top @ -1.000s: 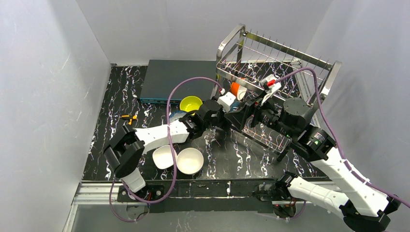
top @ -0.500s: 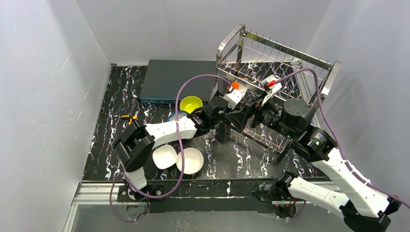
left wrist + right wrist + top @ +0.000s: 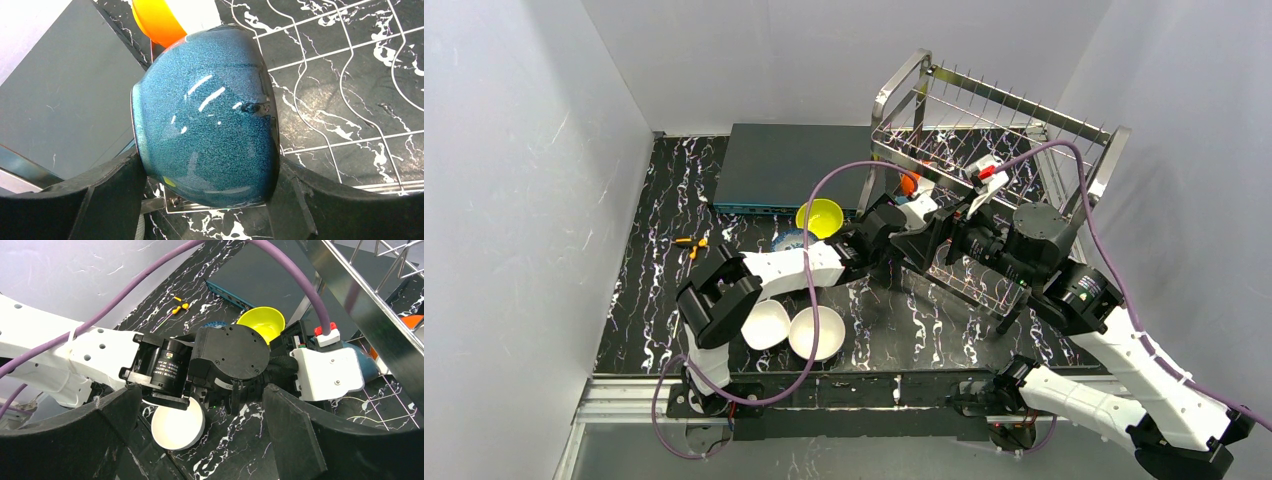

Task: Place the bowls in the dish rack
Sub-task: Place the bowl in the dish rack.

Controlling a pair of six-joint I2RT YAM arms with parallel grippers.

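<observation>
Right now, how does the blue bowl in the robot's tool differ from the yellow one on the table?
The blue bowl is dark, speckled and glossy; the yellow bowl is plain and bright. The blue bowl is gripped in the left tool over the dish rack wires; the yellow bowl rests free on the table. Both are small round bowls.

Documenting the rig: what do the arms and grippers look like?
Left arm and right arm: white link shells, black round joints. A purple cable runs along each to a white wrist box with a red plug. Fingers are broad, curved, matte black.
</observation>
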